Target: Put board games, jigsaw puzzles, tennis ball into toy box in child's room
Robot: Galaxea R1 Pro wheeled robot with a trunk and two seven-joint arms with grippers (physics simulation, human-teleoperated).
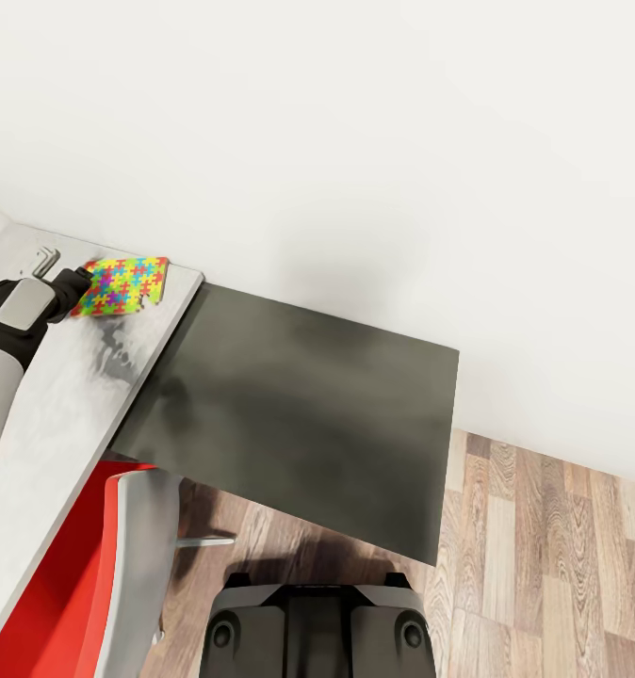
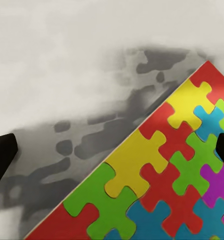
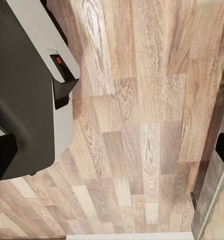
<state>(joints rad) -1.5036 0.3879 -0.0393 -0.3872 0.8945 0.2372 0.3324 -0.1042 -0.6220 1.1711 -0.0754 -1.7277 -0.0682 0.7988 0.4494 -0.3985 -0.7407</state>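
A jigsaw puzzle point(image 1: 126, 284) of interlocking bright pieces lies flat near the far end of the table point(image 1: 63, 405), close to the wall. My left gripper point(image 1: 75, 281) is at the puzzle's left edge. In the left wrist view the jigsaw puzzle point(image 2: 176, 175) lies on the pale tabletop point(image 2: 67, 75) just below my left gripper point(image 2: 112, 152). Its black fingertips point(image 2: 2, 155) stand wide apart, open, with nothing held. My right gripper point(image 3: 112, 150) is open over the wood floor point(image 3: 141, 125).
A lower dark-topped cabinet point(image 1: 308, 414) adjoins the table's end along the white wall. A red chair point(image 1: 82, 584) stands under the table's near edge, by my base point(image 1: 313, 626). A small grey bracket-like object point(image 1: 44, 261) is fixed to my left wrist.
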